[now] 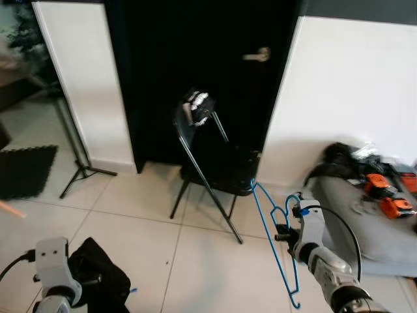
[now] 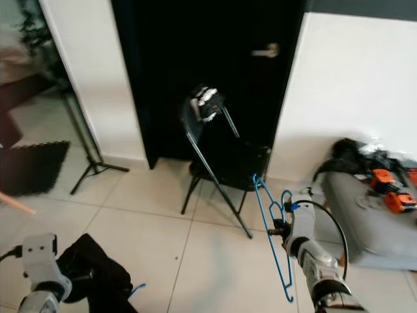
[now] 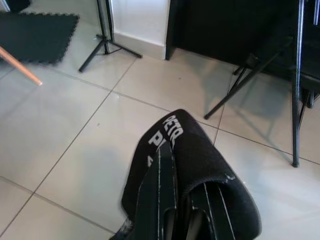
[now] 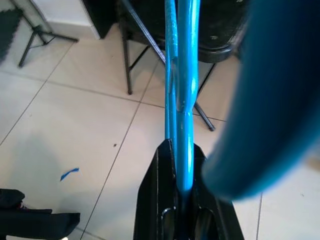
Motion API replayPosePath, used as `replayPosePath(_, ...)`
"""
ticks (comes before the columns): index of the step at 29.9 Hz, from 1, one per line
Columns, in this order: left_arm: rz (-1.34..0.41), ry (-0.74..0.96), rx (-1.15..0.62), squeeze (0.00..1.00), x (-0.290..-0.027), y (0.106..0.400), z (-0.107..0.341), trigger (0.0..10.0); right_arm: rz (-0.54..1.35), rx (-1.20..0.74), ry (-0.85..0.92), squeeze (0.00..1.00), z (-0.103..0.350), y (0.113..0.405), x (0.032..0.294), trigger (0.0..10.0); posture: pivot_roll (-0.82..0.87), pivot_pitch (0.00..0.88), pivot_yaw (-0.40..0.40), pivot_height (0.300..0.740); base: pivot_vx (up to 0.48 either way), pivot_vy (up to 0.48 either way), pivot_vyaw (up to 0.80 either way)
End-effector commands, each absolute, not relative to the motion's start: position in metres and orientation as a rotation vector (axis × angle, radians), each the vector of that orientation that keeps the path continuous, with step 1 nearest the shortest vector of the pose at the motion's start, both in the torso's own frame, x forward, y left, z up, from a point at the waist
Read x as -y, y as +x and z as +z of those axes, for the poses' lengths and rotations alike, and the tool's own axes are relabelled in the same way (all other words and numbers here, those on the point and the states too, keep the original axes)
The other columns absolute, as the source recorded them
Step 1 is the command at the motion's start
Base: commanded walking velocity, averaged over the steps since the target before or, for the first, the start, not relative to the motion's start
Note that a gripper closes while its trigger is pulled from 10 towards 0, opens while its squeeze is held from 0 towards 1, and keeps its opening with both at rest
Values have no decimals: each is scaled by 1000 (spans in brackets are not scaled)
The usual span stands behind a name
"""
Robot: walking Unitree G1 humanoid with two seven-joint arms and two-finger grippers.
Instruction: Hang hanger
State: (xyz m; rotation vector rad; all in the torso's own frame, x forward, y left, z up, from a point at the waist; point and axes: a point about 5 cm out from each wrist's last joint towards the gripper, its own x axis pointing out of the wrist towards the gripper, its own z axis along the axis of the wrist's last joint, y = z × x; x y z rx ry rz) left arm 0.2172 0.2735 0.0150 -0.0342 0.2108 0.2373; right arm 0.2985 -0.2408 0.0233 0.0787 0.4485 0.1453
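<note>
Two arms are raised toward the folding chair. Right of that chair, the right gripper pinches the blue hanger, its length running steeply upright, hook toward the gripper's wrist. Left of the chair, the left gripper grips a black garment; white lettering reads roughly "PETR".

So that's one blue hanger, one black folding chair, one black garment, one tripod stand, two orange tools.
</note>
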Motion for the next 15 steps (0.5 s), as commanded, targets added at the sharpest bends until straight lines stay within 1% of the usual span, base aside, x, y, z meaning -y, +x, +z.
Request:
replayPosePath(1,230,-28,-201,0,-273,217,16,10000,155,-451,82,0,24,299,240,10000,26,0,-93,740,0,0,725)
replayPosePath(11,239,-40,-183,0,-275,216,18,10000,221,-452,71,0,25,301,235,10000,39,0,-106,740,0,0,727)
replayPosePath(15,232,-35,-184,0,-276,216,18,10000,293,-454,62,0,25,300,229,10000,41,0,-99,740,0,0,730)
